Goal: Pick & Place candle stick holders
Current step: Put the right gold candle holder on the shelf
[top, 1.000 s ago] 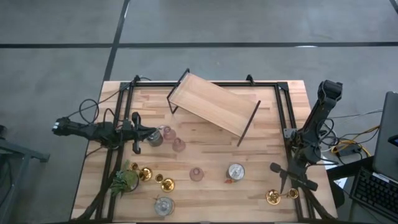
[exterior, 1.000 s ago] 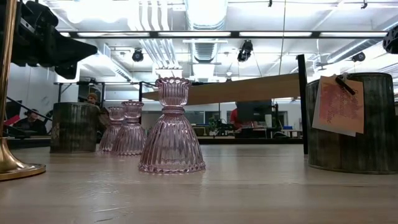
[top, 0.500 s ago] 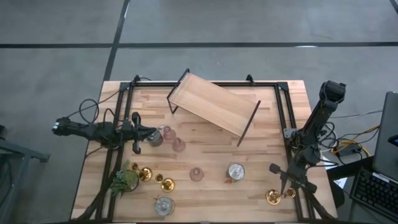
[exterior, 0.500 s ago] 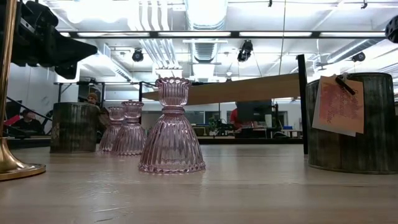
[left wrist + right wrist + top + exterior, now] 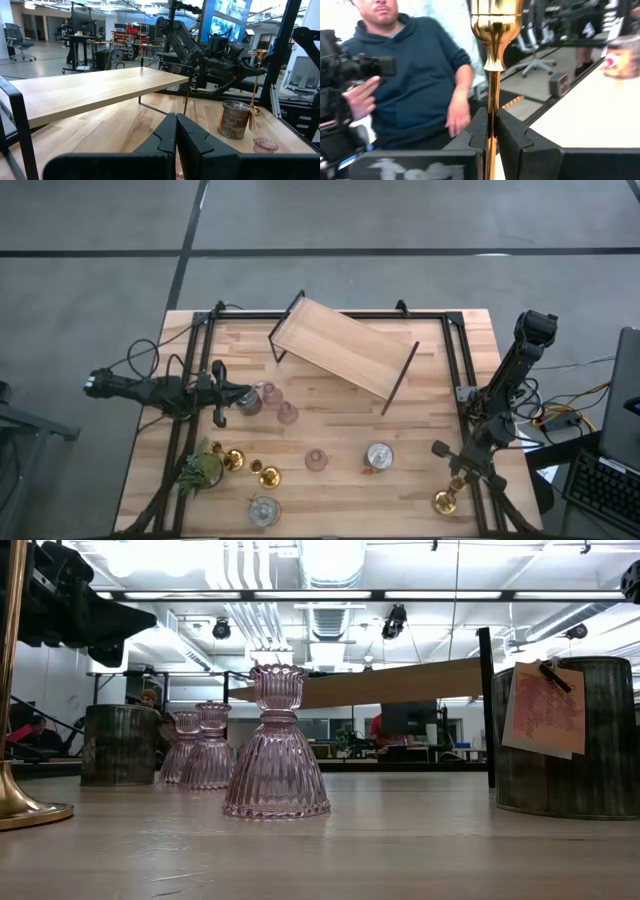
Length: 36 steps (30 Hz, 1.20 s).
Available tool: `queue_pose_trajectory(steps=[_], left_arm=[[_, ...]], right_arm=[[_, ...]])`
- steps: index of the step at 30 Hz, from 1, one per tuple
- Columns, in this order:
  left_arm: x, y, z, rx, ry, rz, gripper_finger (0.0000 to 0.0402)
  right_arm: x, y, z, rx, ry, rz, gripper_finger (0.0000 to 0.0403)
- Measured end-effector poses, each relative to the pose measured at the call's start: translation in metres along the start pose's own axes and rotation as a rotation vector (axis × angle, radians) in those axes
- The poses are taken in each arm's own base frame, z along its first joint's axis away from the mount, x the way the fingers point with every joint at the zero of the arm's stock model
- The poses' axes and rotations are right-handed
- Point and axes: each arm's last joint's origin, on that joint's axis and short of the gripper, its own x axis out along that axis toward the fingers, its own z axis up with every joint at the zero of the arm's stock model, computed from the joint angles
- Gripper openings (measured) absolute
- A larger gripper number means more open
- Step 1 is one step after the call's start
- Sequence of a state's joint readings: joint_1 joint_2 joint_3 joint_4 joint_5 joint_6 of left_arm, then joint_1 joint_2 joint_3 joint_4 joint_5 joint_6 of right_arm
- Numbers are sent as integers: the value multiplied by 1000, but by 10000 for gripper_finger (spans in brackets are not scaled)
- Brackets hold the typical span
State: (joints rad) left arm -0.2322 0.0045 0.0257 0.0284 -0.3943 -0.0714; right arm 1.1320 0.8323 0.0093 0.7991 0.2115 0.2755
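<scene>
Wooden table (image 5: 430,395) carries tilted shelf (image 5: 342,347), candle holders (image 5: 286,413), plant (image 5: 200,469).

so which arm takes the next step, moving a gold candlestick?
Right. The right gripper is shut on a gold candlestick at the table's front right; the left gripper is shut, empty, by the pink cups.

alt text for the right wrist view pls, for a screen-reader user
The right gripper is shut on the thin stem of a gold candlestick, which stands upright with its cup near the top of the picture. Behind it a person in a dark blue hoodie sits just off the wooden table.
</scene>
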Motion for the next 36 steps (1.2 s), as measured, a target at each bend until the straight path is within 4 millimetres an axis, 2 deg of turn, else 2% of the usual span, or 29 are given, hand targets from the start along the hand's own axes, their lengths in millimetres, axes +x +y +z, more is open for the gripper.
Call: queue_pose_trajectory(steps=[7, 13, 18, 27, 36], left_arm=[[0, 0, 0, 0, 0, 0, 12], [0, 0, 0, 0, 0, 0, 12], [0, 0, 0, 0, 0, 0, 12], [0, 0, 0, 0, 0, 0, 12], [0, 0, 0, 0, 0, 0, 12]], right_arm=[[5, 1, 14, -39, -74, -123, 18], [15, 6, 45, -111, -176, -250, 18], [20, 6, 72, -160, -204, -463, 18], [26, 9, 148, -294, -220, -690, 18], [13, -10, 210, -402, -151, -953, 18]])
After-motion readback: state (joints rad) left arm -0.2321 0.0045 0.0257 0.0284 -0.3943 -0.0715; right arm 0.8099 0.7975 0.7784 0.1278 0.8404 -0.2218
